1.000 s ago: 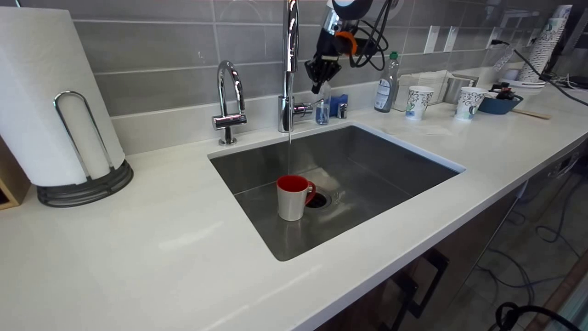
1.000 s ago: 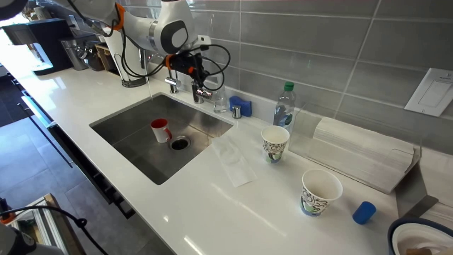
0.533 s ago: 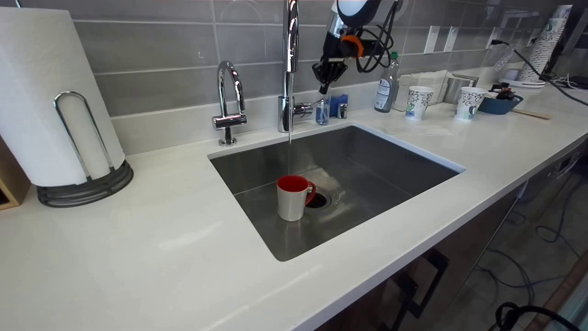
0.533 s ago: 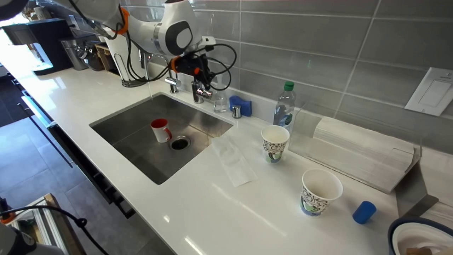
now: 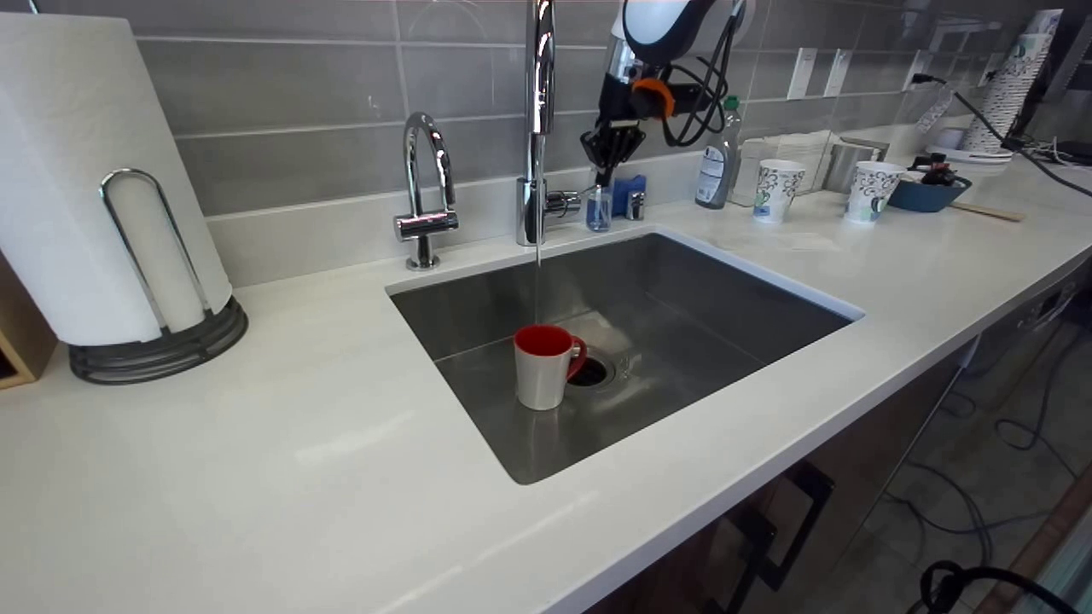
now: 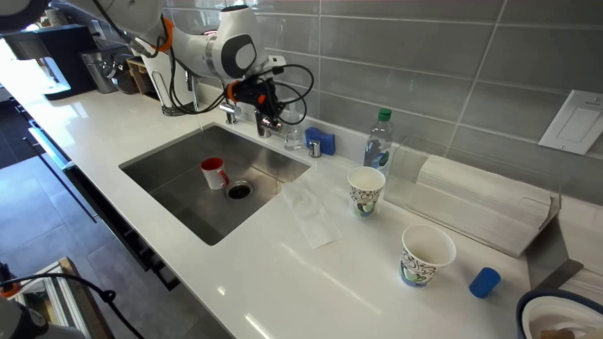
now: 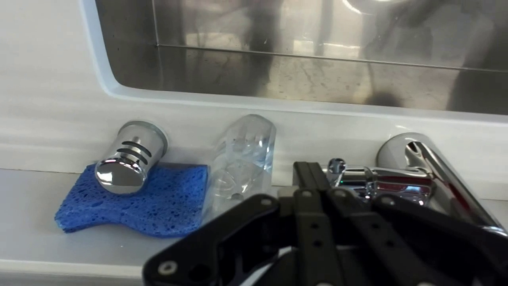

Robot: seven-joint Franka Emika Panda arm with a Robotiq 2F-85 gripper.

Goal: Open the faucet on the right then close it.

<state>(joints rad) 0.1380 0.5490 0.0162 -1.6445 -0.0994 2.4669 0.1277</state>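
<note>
1. Mug [image 5: 537, 379], white with red interior and handle: upright in sink [image 5: 742, 298], just beside drain [image 6: 240, 190].
2. Short gooseneck faucet [image 5: 424, 224], chrome: behind sink edge, upright.
3. Paper towel roll [image 5: 72, 162] on dark stand [image 5: 158, 362], resting on table [image 5: 299, 477].
4. Blue sponge [image 7: 162, 208]: behind slotted chrome cap [image 7: 131, 159]; clear bottle [image 7: 246, 155] just beside, contact unclear.
5. Green-capped bottle [image 6: 378, 143]: upright, near two patterned paper cups [image 6: 365, 193].
6. White paper sheet [image 6: 312, 216]: flat on table, just beside sink.
7. Blue cylinder [image 6: 484, 282]: on table, near one cup.
</note>
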